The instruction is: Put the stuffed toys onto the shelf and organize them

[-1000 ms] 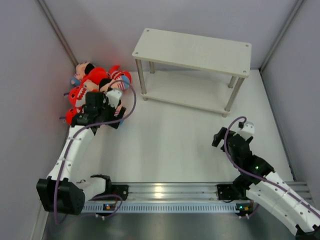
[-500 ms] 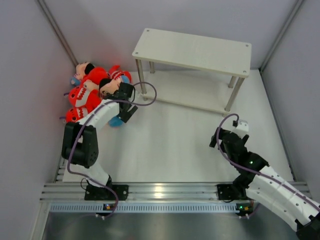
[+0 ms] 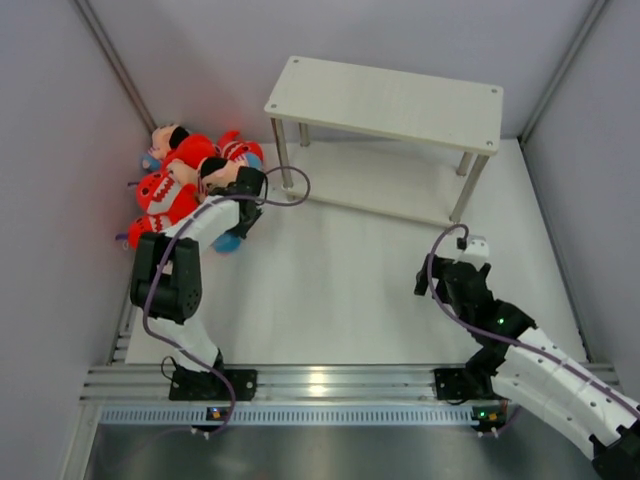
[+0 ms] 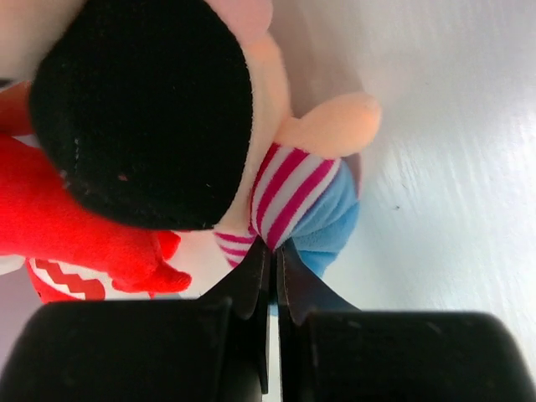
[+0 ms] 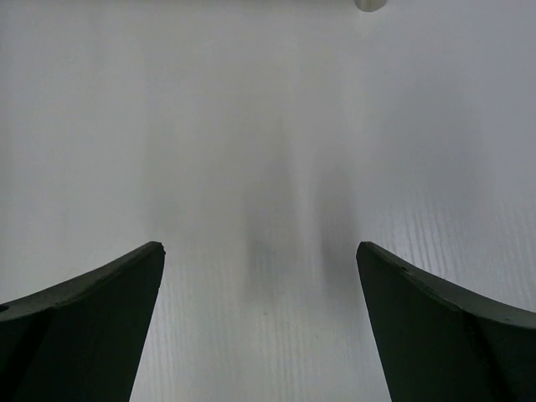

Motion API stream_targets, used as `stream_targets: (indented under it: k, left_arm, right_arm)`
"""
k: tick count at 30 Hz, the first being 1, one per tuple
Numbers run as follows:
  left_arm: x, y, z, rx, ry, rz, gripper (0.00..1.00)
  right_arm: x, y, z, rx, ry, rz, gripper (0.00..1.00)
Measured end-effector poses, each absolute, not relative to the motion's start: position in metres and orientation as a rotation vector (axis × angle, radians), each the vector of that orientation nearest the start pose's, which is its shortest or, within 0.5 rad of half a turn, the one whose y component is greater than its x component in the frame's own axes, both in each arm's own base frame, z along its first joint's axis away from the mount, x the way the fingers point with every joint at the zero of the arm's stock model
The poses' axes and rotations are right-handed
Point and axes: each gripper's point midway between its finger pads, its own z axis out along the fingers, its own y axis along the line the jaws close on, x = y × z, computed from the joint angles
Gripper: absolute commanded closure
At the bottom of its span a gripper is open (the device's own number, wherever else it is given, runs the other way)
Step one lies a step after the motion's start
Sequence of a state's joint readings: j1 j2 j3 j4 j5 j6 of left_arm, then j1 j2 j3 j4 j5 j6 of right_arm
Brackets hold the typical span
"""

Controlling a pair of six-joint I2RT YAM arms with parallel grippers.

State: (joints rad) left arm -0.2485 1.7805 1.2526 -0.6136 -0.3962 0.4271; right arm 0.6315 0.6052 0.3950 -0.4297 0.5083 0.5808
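Observation:
The stuffed toys [image 3: 185,175] lie heaped at the far left by the wall: red sharks [image 3: 162,196] and striped-shirt dolls. My left gripper [image 3: 238,224] reaches into the pile's right edge. In the left wrist view it [image 4: 275,246] is shut, pinching a fold where a black-haired doll's [image 4: 142,109] striped shirt meets its blue bottom [image 4: 331,222]; a red shark [image 4: 75,234] lies beside it. The off-white shelf [image 3: 390,100] stands at the back with both tiers bare. My right gripper [image 3: 432,284] hovers open over the table, in front of the shelf, holding nothing [image 5: 260,247].
Grey walls close in on the left, back and right. The shelf's thin metal legs [image 3: 283,160] stand just right of the toy pile, and one leg's foot [image 5: 368,4] shows at the top of the right wrist view. The arms' mounting rail [image 3: 320,385] runs along the near edge.
My left arm swung down and right so its gripper reached the pile's right edge, then shut on the doll's clothing. My right gripper drifted slightly left, still open.

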Motion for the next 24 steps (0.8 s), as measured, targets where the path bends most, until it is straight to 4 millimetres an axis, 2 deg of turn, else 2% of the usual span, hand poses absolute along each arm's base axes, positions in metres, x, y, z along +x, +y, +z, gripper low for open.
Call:
stream_targets:
  k: [3, 5, 6, 8, 10, 12, 14, 17, 19, 21, 24]
  left_arm:
    - [0.387, -0.019, 0.095, 0.750, 2.533, 0.480, 1.00]
    - [0.385, -0.030, 0.121, 0.731, 2.464, 0.367, 1.00]
    - [0.383, -0.037, 0.137, 0.726, 2.414, 0.295, 1.00]
    - [0.373, -0.055, 0.183, 0.726, 2.267, 0.149, 1.00]
    - [0.355, -0.077, 0.231, 0.756, 2.113, -0.011, 1.00]
    - [0.335, -0.097, 0.273, 0.800, 1.985, -0.148, 1.00]
    - [0.317, -0.120, 0.305, 0.854, 1.869, -0.293, 1.00]
    - [0.296, -0.142, 0.323, 0.923, 1.807, -0.463, 1.00]
    - [0.285, -0.153, 0.326, 0.951, 1.803, -0.561, 1.00]
    - [0.275, -0.162, 0.332, 0.973, 1.791, -0.652, 1.00]
    - [0.261, -0.172, 0.346, 0.993, 1.752, -0.752, 1.00]
  right_arm:
    - [0.227, 0.102, 0.115, 0.132, 2.115, 0.237, 0.01]
    - [0.233, 0.123, 0.125, 0.050, 2.113, 0.325, 0.01]
    - [0.236, 0.134, 0.129, 0.012, 2.111, 0.367, 0.01]
    - [0.239, 0.164, 0.139, -0.088, 2.101, 0.497, 0.01]
    - [0.241, 0.196, 0.153, -0.182, 2.076, 0.633, 0.01]
    - [0.244, 0.232, 0.178, -0.267, 2.018, 0.783, 0.01]
    - [0.248, 0.269, 0.219, -0.316, 1.903, 0.970, 0.01]
    - [0.254, 0.309, 0.283, -0.340, 1.708, 1.210, 0.01]
    - [0.256, 0.332, 0.322, -0.355, 1.582, 1.365, 0.01]
    - [0.256, 0.346, 0.342, -0.362, 1.504, 1.471, 0.01]
    - [0.253, 0.365, 0.341, -0.367, 1.486, 1.573, 0.01]
